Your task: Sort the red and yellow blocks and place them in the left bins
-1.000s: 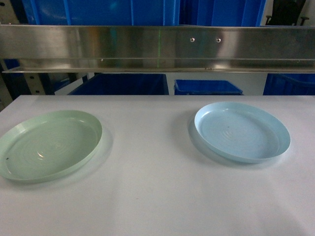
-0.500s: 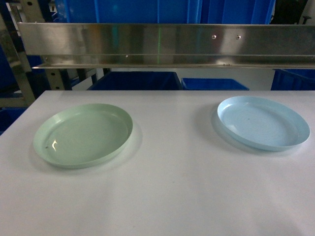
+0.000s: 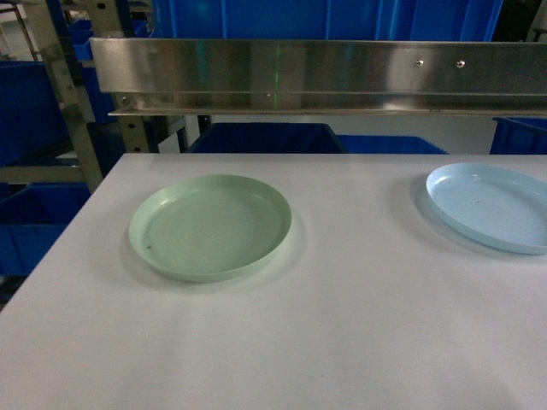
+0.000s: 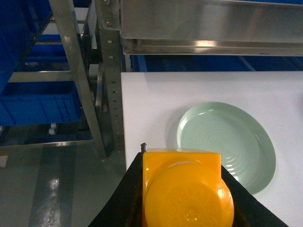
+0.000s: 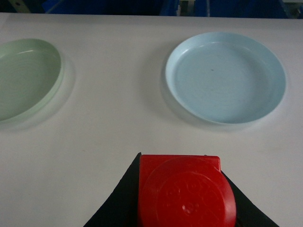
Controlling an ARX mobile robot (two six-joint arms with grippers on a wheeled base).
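White tabletop [image 3: 342, 325] fills the foreground. Behind it runs a steel shelf rail [image 3: 325, 77] on a perforated upright [image 4: 111, 80], with blue bins [image 3: 265, 137] below and behind. More blue bins [image 4: 38, 101] sit on a rack past the table's left edge, over a grey floor [image 4: 52, 184].

Two shallow plates rest on the table, well apart. Neither holds anything.
- Green plate [image 3: 210, 226]: ahead and to the right of the left gripper [image 4: 182, 198].
- Blue plate [image 3: 491, 205]: ahead and slightly right of the right gripper [image 5: 184, 198]. The green plate lies far to that gripper's left.

Left gripper: clamped on the yellow block [image 4: 182, 189], stud facing the wrist camera, dark fingers on both sides. It hangs near the table's left edge.

Right gripper: clamped on the red block [image 5: 182, 189], stud facing the wrist camera. It hangs over the table, short of the blue plate.

Neither gripper appears in the head view.
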